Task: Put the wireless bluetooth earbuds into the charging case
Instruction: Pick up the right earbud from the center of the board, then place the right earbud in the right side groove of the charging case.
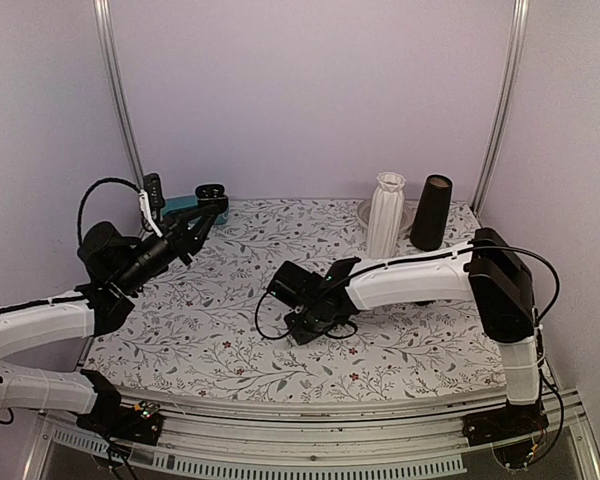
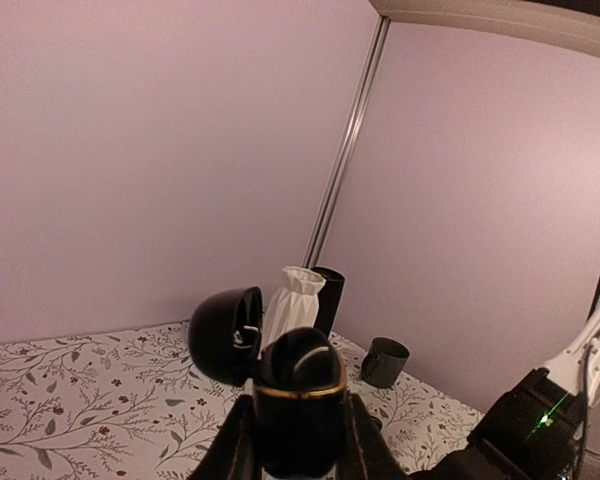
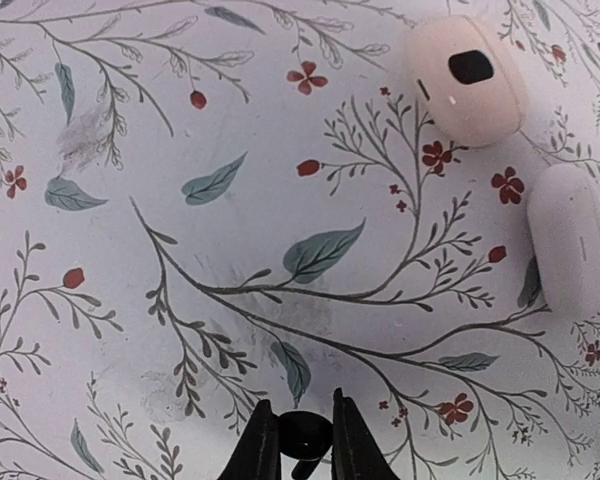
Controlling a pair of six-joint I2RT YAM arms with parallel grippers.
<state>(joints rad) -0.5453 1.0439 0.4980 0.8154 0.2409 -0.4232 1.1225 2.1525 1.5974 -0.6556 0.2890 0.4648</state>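
My left gripper (image 1: 208,208) is raised over the back left of the table and is shut on the black charging case (image 2: 298,400). The case's lid (image 2: 225,335) hangs open to the left. A rounded black shape, possibly one earbud, sits in the case's top. My right gripper (image 1: 302,325) is low over the middle of the table. In the right wrist view it (image 3: 305,440) is shut on a tiny black earbud (image 3: 305,437), close above the floral cloth.
Two white pebble-like items (image 3: 467,80) (image 3: 570,240) lie on the cloth ahead and to the right of my right gripper. A white ribbed vase (image 1: 387,213) and a black cone-shaped cup (image 1: 431,212) stand at the back right. A teal object (image 1: 180,205) is at the back left.
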